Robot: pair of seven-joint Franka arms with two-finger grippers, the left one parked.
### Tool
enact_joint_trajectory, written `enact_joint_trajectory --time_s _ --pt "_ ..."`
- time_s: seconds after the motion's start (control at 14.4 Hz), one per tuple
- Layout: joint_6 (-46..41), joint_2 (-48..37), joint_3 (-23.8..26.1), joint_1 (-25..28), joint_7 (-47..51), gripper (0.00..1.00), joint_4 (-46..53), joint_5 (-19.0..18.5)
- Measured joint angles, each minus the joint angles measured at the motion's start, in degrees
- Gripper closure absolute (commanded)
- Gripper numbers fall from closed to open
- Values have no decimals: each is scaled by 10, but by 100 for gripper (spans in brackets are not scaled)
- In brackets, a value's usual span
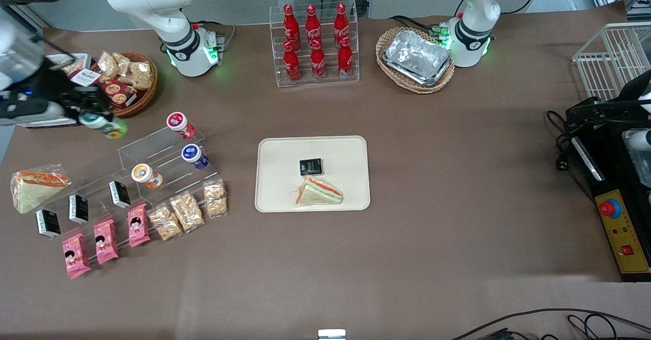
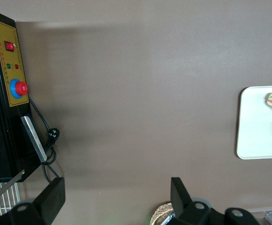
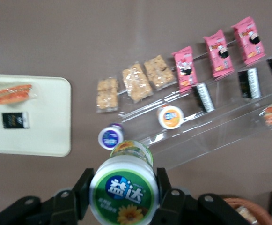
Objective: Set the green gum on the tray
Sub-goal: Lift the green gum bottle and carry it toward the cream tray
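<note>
The gripper (image 3: 124, 197) clamps the green gum (image 3: 123, 193); the front view shows it lifted off the desk (image 1: 457, 187), at nine o'clock of the tray (image 1: 312, 173).

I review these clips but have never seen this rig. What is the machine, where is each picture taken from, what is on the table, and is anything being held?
Two robot arms stand at a brown table. One picture looks down from the front; the other two come from cameras on each arm's wrist. The working arm's gripper is shut on the green gum, lifted above the clear display steps at its end of the table. The cream tray in the middle holds a sandwich and a small black packet. Snack packs, other gum bottles and cola bottles lie around.
</note>
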Motion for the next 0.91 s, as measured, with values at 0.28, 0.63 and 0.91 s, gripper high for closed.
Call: enact_joint_trajectory --time_s 0.28,0.63,0.91 --pt "0 28 70 40 192 63 21 1" --pt "27 73 150 44 370 63 42 22" --pt "68 99 157 61 416 62 22 28"
